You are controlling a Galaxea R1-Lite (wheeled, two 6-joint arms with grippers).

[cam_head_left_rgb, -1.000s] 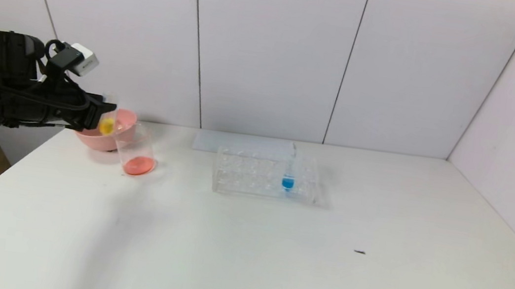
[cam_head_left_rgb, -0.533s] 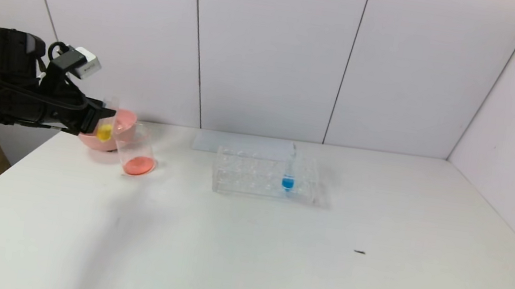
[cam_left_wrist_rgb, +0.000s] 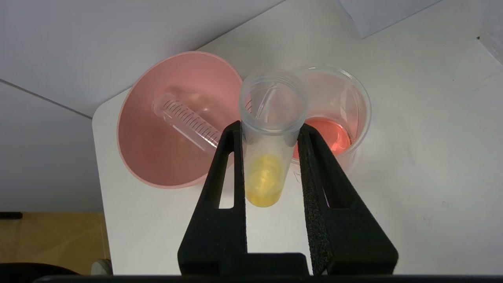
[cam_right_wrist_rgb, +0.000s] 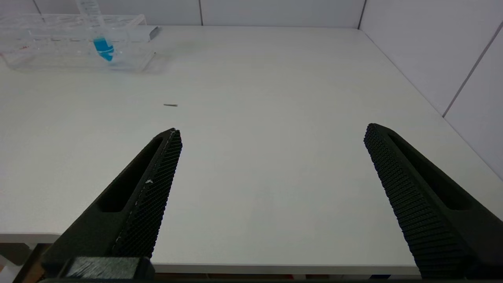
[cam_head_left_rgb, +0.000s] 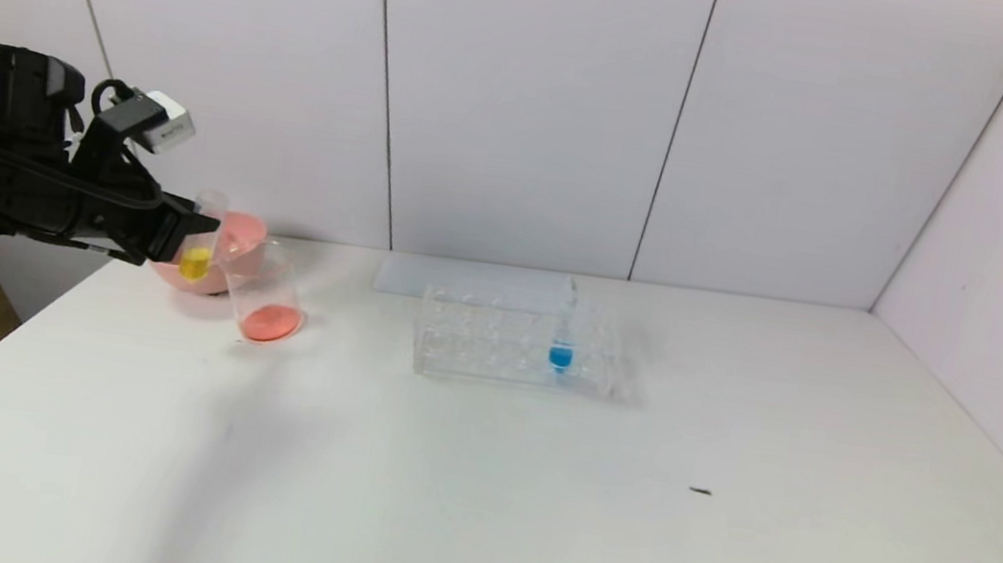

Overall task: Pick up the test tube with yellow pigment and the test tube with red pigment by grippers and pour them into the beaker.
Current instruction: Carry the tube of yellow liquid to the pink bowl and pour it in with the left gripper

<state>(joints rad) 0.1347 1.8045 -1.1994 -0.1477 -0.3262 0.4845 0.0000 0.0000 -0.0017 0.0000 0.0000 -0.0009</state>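
Mid-pour stage: left tool (cam_left_wrist_rgb: 270, 135) clamped on upright yellow test tube (cam_left_wrist_rgb: 267, 157) just beside beaker (cam_left_wrist_rgb: 346, 114) holding red liquid; needs tipping over its rim; right tool (cam_right_wrist_rgb: 271, 137) wide, idle.

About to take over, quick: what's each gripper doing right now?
Left gripper: shut on the yellow tube, beside the beaker.
Right gripper: open, holding nothing, parked well above the near table edge.

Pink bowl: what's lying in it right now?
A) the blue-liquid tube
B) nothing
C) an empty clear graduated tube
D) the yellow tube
C: the left wrist view shows an empty clear graduated tube lying in the pink bowl.
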